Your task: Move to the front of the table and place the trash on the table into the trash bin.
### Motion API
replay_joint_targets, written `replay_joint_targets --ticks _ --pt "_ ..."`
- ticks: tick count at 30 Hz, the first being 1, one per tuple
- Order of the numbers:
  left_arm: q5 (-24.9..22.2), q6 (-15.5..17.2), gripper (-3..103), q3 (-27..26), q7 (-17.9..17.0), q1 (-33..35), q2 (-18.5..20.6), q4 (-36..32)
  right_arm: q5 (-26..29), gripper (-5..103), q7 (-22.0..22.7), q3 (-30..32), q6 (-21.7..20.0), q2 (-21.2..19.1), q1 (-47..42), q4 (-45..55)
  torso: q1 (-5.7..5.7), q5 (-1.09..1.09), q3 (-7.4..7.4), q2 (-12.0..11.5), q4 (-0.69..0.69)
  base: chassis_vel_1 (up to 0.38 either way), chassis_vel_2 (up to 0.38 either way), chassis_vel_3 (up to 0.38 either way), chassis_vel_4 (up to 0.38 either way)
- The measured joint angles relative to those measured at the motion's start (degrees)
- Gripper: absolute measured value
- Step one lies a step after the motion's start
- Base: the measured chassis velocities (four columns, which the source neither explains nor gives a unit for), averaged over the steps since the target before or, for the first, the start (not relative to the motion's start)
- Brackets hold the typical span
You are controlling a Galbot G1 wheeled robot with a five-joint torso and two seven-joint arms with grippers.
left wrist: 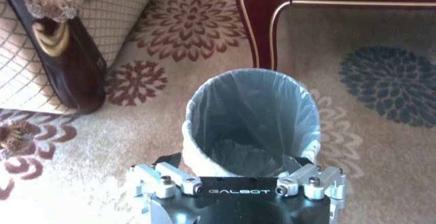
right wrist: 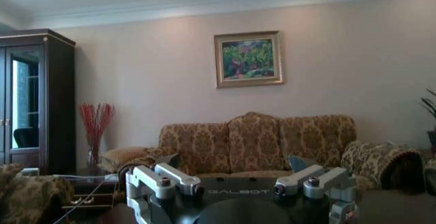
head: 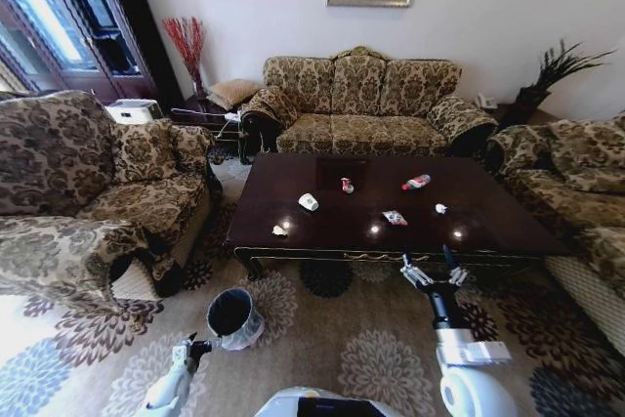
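A glossy dark mahogany table [head: 391,204] is flanked by gold-brown damask sofas [head: 363,95]; beige carpet [head: 332,339] is patterned with maroon florals.

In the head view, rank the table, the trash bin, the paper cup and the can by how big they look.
1. table
2. trash bin, though it sits nearer the camera
3. paper cup
4. can; close to the cup and lying farther back, so the order is unsure

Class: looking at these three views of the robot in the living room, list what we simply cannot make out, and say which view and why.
- Markings on the trash on the table: too small in the head view.
- The trash bin base: hidden by the left gripper in the left wrist view.
- The tabletop near the right gripper: blocked by the gripper body in the right wrist view.
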Motion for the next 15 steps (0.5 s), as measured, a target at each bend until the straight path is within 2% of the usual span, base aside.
replay_joint_targets --ticks 8,15 --pt "0.03 1.90 99 1.91 1.90 -2.00 1.36 1.05 0.40 100 -0.13 -0.84 -3.30 0.09 0.93 2.39 -0.96 0.00 -0.95 -1.89 0.00 0.000 0.000 0.000 0.000" --pt "-0.63 3.43 99 3.45 4.07 -5.28 2.32 4.34 -0.21 100 -0.03 -1.80 -3.22 1.97 2.60 0.85 -1.65 0.01 -1.75 -3.34 -0.02 0.000 0.000 0.000 0.000"
